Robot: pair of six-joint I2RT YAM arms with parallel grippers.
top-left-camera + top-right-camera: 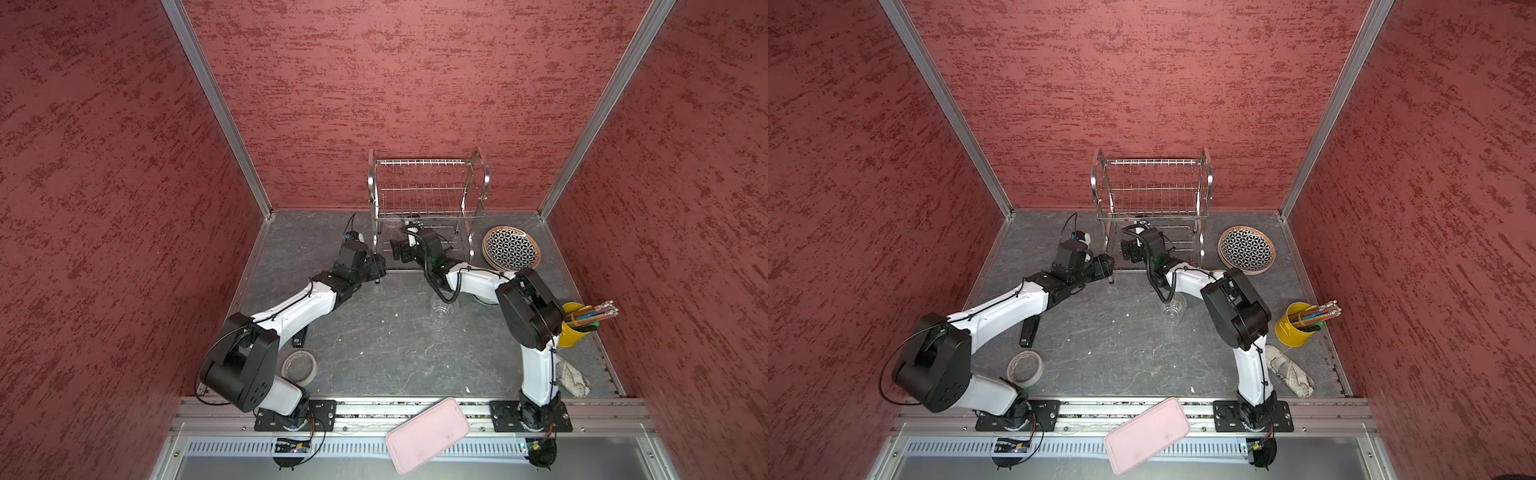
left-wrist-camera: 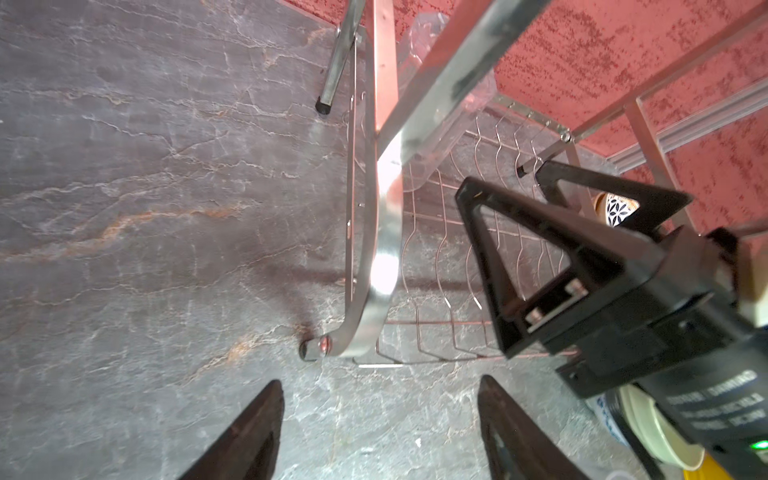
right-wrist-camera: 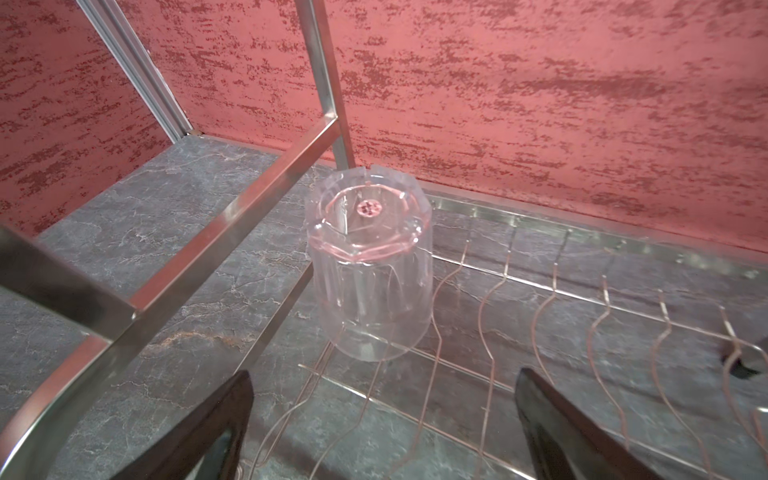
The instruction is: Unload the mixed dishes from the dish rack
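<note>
The right tool (image 3: 382, 424), jaws wide and empty, points at an upturned clear cup (image 3: 368, 274) standing in a corner of the dish rack (image 3: 232, 224), on its lower shelf. The left tool (image 2: 380, 432), also parted and empty, hovers over the tabletop (image 2: 145, 208) just outside the rack's side frame.

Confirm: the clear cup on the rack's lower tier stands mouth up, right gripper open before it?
No, the clear cup stands mouth down, base up, on the dish rack's lower tier, right gripper open before it; the right wrist view shows this.
</note>
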